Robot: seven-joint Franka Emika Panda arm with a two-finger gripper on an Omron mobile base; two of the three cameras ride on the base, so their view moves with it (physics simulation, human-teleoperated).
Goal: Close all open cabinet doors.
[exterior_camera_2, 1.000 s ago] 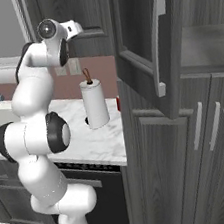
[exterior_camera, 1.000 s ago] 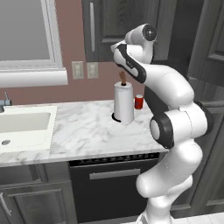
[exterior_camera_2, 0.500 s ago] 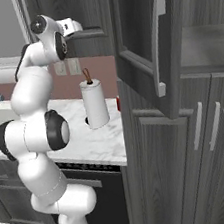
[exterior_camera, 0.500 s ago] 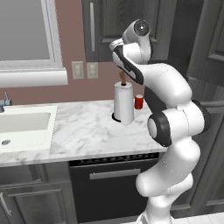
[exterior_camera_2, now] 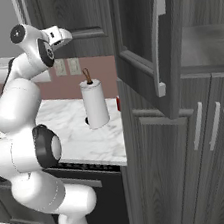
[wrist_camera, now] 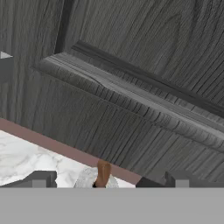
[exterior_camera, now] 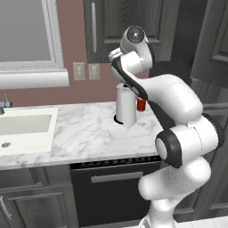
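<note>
The fingers (wrist_camera: 109, 179), spread apart and empty, face the cabinet door (wrist_camera: 131, 87) close ahead of them.

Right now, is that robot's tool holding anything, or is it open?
Tool: open and holding nothing; its two tips stand apart in the hand view, facing a dark cabinet door close up.

My arm rises from the base, bends at the elbow and folds up high, with my wrist raised level with the upper cupboards. My gripper (exterior_camera_2: 67, 36) points forward at that height. In the hand view my two dark fingertips (wrist_camera: 39, 178) stand well apart with nothing between them, the jaws parted.
</note>
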